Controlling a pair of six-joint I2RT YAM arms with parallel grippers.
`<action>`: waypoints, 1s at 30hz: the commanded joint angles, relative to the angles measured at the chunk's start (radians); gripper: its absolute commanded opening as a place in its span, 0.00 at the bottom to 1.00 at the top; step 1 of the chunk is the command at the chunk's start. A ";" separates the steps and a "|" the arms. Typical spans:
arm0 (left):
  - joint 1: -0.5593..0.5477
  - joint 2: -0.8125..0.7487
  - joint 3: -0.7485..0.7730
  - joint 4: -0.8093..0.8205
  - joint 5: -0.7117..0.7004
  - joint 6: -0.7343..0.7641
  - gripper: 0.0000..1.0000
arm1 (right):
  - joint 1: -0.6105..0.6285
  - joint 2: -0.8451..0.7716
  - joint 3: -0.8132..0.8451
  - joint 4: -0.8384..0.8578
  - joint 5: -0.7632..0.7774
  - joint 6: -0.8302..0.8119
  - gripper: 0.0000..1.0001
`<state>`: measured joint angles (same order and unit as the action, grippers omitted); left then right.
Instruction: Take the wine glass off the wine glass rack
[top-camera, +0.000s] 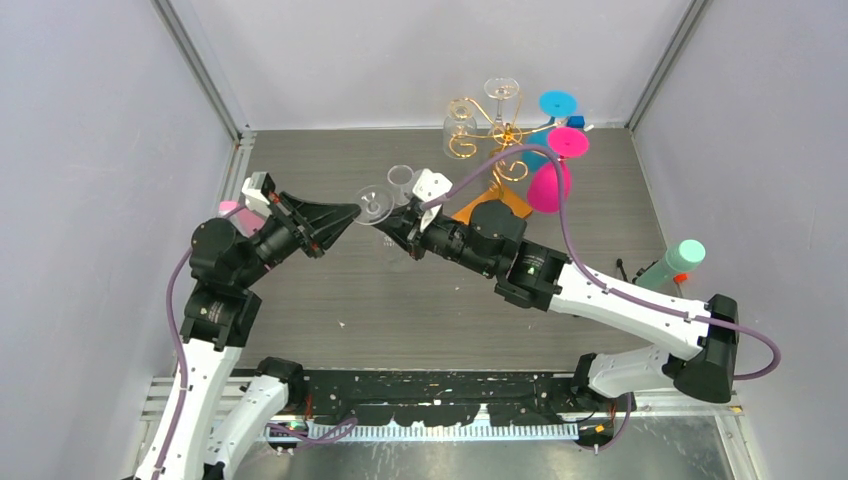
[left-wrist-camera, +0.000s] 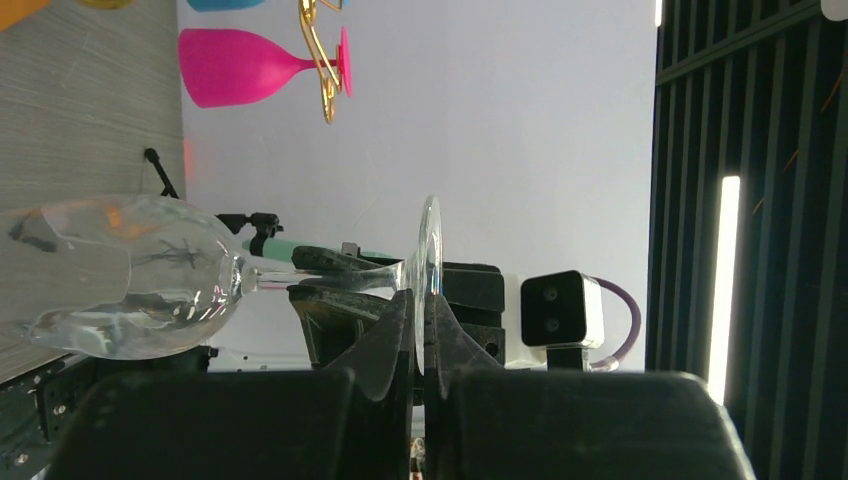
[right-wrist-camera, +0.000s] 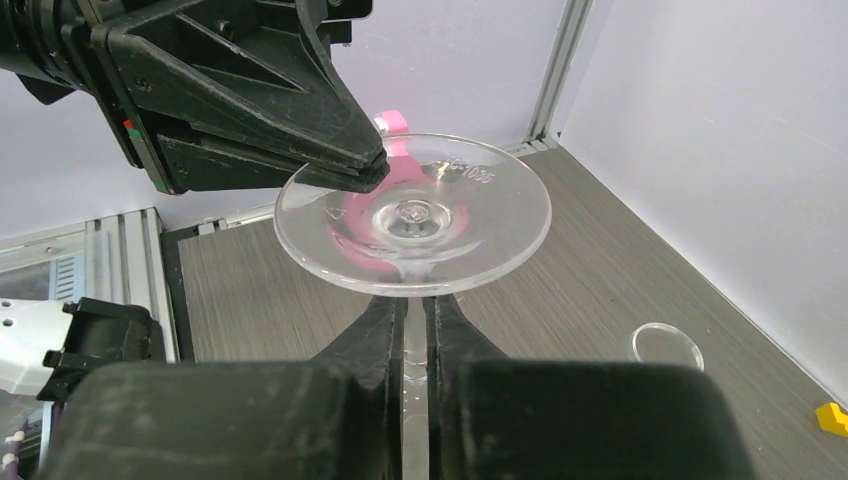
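Observation:
A clear wine glass (top-camera: 374, 205) is held upside down above the table, off the gold wire wine glass rack (top-camera: 492, 135) with its orange base (top-camera: 492, 206). My left gripper (top-camera: 357, 212) is shut on the rim of the glass's foot (left-wrist-camera: 431, 262); the bowl (left-wrist-camera: 120, 275) points away to the left in that view. My right gripper (top-camera: 397, 226) is shut on the stem (right-wrist-camera: 415, 335), just behind the foot (right-wrist-camera: 412, 212). The left fingertips (right-wrist-camera: 350, 160) pinch the foot's edge in the right wrist view. The right fingers (left-wrist-camera: 330, 262) show around the stem.
Pink (top-camera: 549, 186), blue (top-camera: 557, 103) and clear (top-camera: 501, 90) glasses hang on the rack. A clear round piece (right-wrist-camera: 667, 346) lies on the table. A mint green bottle (top-camera: 676, 262) stands at the right and a pink object (top-camera: 230, 208) sits by the left arm. Walls enclose three sides.

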<state>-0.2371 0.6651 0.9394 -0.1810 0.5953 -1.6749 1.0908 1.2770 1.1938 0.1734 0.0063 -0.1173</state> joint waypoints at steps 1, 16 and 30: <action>-0.001 -0.015 0.008 0.068 0.035 -0.009 0.00 | 0.000 0.012 0.057 0.049 0.056 0.015 0.01; -0.001 -0.079 0.006 -0.014 -0.086 0.203 0.75 | 0.000 -0.089 -0.028 0.301 0.314 0.252 0.00; -0.001 -0.072 -0.029 0.090 -0.011 0.186 0.83 | 0.000 -0.183 -0.157 0.534 0.619 0.854 0.00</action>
<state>-0.2363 0.5926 0.9096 -0.1688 0.5377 -1.4635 1.0897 1.1034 1.0679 0.5205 0.5407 0.5262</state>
